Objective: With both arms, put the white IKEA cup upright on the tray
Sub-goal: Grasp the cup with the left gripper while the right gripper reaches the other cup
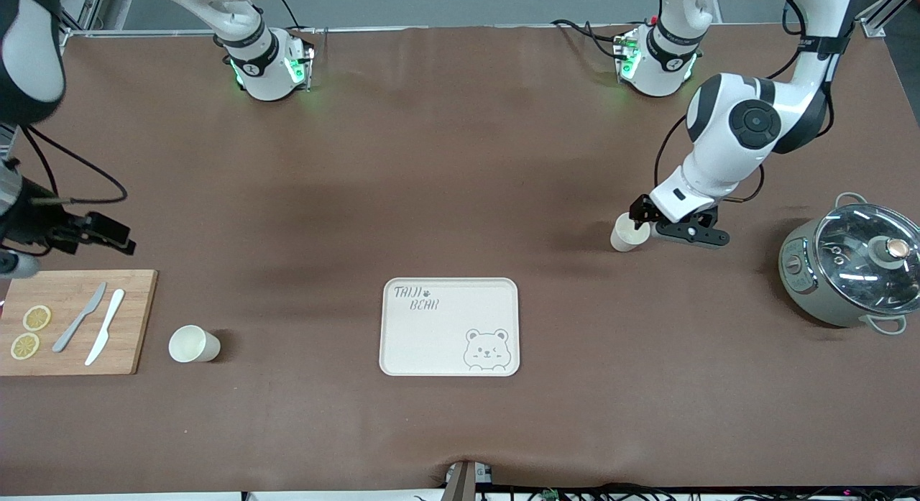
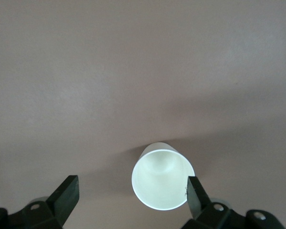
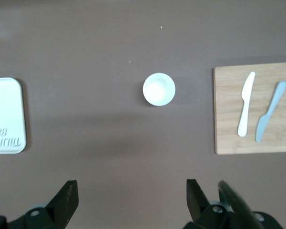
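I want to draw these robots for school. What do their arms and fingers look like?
Both are big white jointed arms with rounded shells and black bands at the joints. The bases glow green, and black cables trail along them. The left arm's small black two-finger gripper sits on a white wrist. The right arm's black gripper looks alike. The fingers are flat, dark and wedge-shaped.

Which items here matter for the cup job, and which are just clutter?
Job:
- cup by the left pincer
- cup beside the cutting board
- tray
- left pincer, open
- right pincer, open

Clutter:
- cutting board
- two knives
- lemon slices
- pot
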Controlling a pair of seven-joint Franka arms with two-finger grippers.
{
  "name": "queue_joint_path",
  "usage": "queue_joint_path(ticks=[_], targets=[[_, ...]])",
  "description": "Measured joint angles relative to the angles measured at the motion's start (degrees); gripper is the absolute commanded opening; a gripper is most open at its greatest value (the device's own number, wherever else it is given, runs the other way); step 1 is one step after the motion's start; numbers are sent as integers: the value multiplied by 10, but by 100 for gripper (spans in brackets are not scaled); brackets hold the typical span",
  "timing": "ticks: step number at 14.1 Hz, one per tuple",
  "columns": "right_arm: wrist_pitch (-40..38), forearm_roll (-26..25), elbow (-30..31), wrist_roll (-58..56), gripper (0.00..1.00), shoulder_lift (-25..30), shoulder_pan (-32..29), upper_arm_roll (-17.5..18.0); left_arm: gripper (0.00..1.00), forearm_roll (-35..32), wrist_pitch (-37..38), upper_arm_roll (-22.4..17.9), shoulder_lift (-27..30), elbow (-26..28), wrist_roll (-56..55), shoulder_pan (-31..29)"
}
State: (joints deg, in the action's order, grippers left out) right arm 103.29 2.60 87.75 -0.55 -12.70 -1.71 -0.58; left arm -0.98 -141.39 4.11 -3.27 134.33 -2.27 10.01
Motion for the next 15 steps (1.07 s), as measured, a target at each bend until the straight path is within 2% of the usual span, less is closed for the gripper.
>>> queue_joint_path(ticks=[8, 15], targets=[[157, 0, 3, -1, 100, -151, 26, 2, 100, 0, -85, 0, 1, 67, 0, -3], [261, -4, 2, -38, 100, -253, 20, -6, 100, 0, -119, 0, -8, 84, 0, -5]])
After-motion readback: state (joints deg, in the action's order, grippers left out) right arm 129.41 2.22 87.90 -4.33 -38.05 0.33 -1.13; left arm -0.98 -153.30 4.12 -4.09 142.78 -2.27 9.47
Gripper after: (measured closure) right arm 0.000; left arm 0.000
